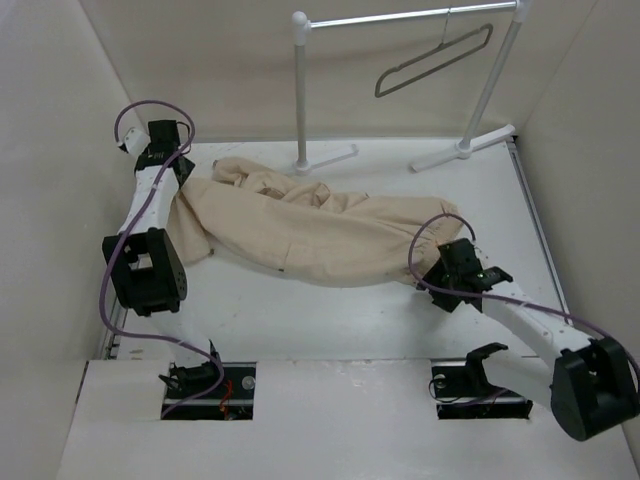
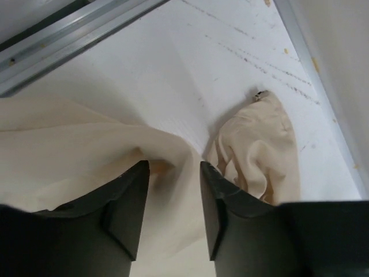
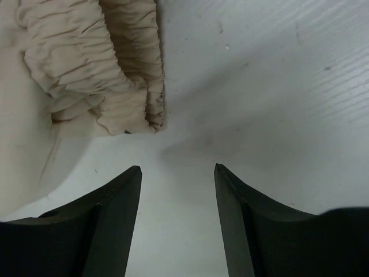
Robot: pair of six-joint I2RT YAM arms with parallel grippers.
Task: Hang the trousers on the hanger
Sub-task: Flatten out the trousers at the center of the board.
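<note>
The beige trousers (image 1: 300,230) lie crumpled across the table from back left to mid right. The thin grey hanger (image 1: 435,58) hangs on the white rack's rail at the back right, far from both grippers. My left gripper (image 1: 183,175) is at the trousers' left end. In the left wrist view it (image 2: 174,167) is open, with a loose fold of the trousers (image 2: 69,150) lying between its fingers. My right gripper (image 1: 440,262) is open and empty just short of the trousers' gathered elastic end (image 3: 86,63). In its wrist view the gripper (image 3: 177,168) is over bare table.
The white tubular rack (image 1: 300,90) stands at the back, its left foot close by the trousers' far edge. A metal rail (image 2: 69,40) runs along the table's left side. Walls close in left, right and back.
</note>
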